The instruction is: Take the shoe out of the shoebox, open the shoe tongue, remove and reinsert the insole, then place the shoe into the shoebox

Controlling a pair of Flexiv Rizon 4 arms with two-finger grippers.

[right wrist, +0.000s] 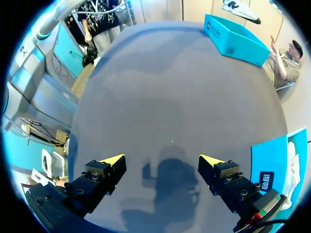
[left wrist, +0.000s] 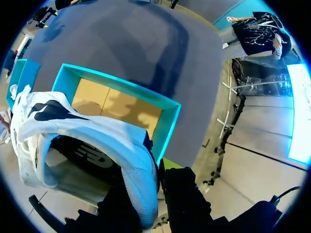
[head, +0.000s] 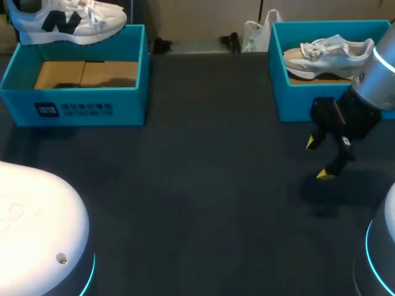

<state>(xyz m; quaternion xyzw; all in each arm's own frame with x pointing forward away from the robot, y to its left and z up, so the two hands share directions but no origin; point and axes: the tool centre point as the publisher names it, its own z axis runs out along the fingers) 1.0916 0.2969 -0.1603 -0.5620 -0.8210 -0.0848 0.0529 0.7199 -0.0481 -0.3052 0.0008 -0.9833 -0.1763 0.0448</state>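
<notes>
Shoe, white with a dark side mark, hangs above the far rim of the left box. The left gripper pinches it at the heel wall, one finger inside the collar and one outside. The step in hand appears to be the placing of the shoe into the box. The right gripper hovers over the table, fingers wide and empty. The next move likely calls for lowering the shoe into the left box.
</notes>
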